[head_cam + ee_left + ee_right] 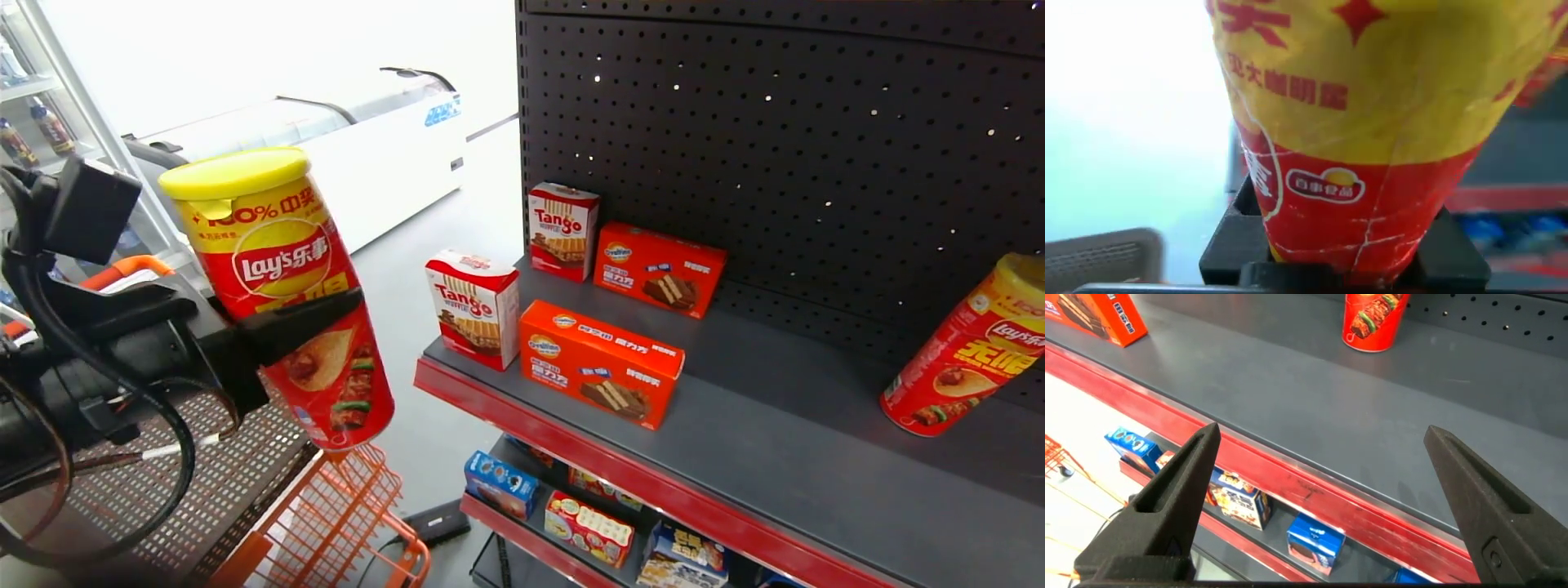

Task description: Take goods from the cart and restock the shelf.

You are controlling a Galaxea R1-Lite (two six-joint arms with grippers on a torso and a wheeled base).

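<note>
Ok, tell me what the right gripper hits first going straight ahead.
Probably the bare shelf deck just behind its red front edge: the open right gripper aims there. The chips can stands farther back. Depth is unclear.

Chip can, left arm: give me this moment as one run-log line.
left gripper: shut on chip can, by cart, off shelf | right gripper: open, at shelf edge | second can: on shelf | placement: pending
</note>
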